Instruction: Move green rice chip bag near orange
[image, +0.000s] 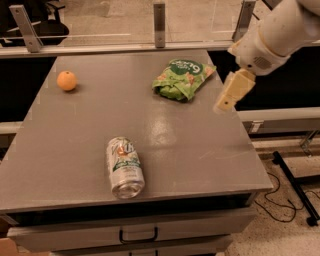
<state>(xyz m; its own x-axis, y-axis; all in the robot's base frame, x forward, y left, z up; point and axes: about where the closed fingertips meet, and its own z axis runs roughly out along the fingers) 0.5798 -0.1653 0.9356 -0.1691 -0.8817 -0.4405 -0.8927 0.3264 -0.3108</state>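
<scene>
The green rice chip bag (182, 79) lies crumpled on the grey table (90, 125), at the back right of its top. The orange (66, 80) sits at the back left of the table, far from the bag. My gripper (226, 102) hangs from the white arm (280, 35) at the table's right side, above the surface. It is just right of the bag and a little nearer the front, apart from it, and holds nothing.
A green-and-white soda can (124, 167) lies on its side near the table's front edge. A rail with metal posts (159, 17) runs behind the table. Drawers (137, 235) sit under the top. Cables and a stand foot (295, 190) lie on the floor at right.
</scene>
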